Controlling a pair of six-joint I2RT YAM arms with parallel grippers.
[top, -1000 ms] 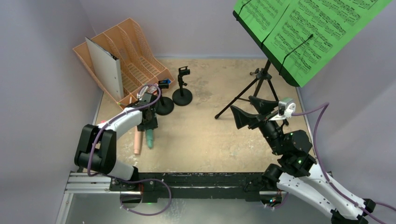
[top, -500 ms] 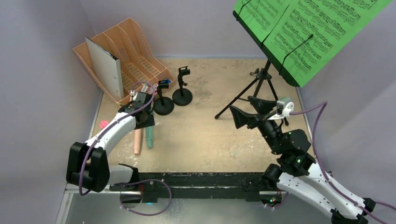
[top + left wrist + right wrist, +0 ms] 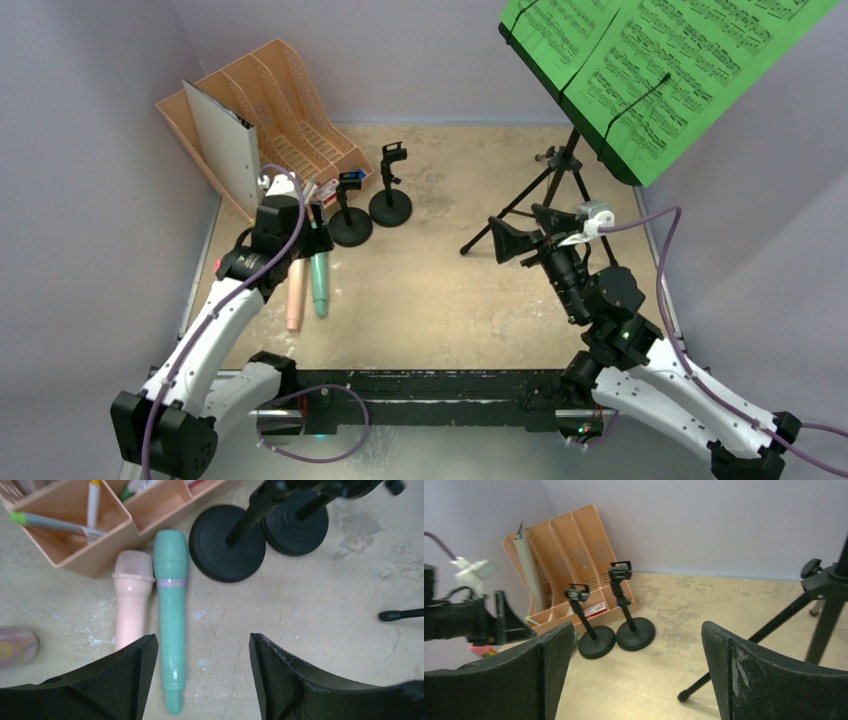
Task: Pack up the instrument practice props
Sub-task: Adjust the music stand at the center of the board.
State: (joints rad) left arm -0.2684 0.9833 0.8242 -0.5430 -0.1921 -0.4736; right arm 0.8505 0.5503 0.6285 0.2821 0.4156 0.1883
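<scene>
Left gripper [image 3: 201, 645], jaws apart, hovers above teal plastic toy microphone [image 3: 171, 605] and pink toy microphone [image 3: 132, 600]; right gripper [image 3: 636, 630] gapes empty near black metal tripod [image 3: 824, 605].

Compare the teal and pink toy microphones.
The teal microphone has a cylindrical head; the pink microphone has a domed head with a flared rim. The teal microphone's head reaches farther toward the orange rack than the pink microphone's. Both lie flat, side by side.
</scene>
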